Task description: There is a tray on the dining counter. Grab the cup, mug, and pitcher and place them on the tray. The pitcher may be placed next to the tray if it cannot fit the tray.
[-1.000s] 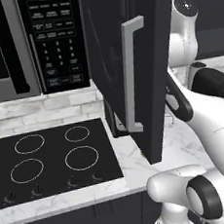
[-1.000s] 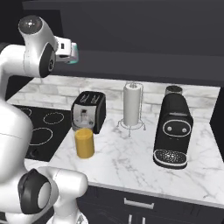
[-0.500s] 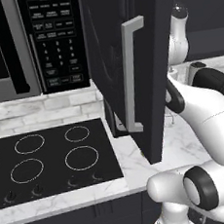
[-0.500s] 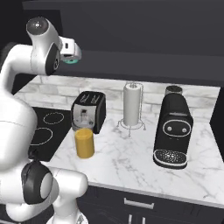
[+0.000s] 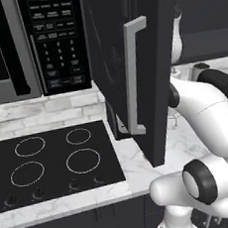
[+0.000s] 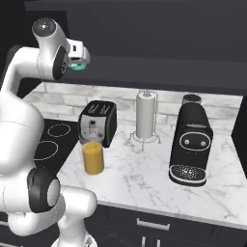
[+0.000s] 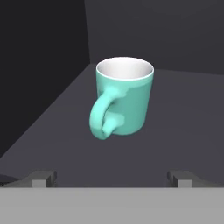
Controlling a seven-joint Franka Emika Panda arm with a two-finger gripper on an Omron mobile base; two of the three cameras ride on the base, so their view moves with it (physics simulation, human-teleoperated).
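One teal mug (image 7: 124,98) stands on a dark shelf. On the marble counter (image 6: 159,176): one amber pitcher (image 6: 93,157), one toaster (image 6: 97,123), one paper-towel roll (image 6: 145,115) and one black coffee machine (image 6: 191,143). The cooktop (image 5: 51,165) shows four full burner rings. One microwave (image 5: 29,42) hangs above.

Teal mug (image 7: 124,99), amber pitcher (image 6: 93,157)

Claw (image 7: 112,177) nearer the cabinet
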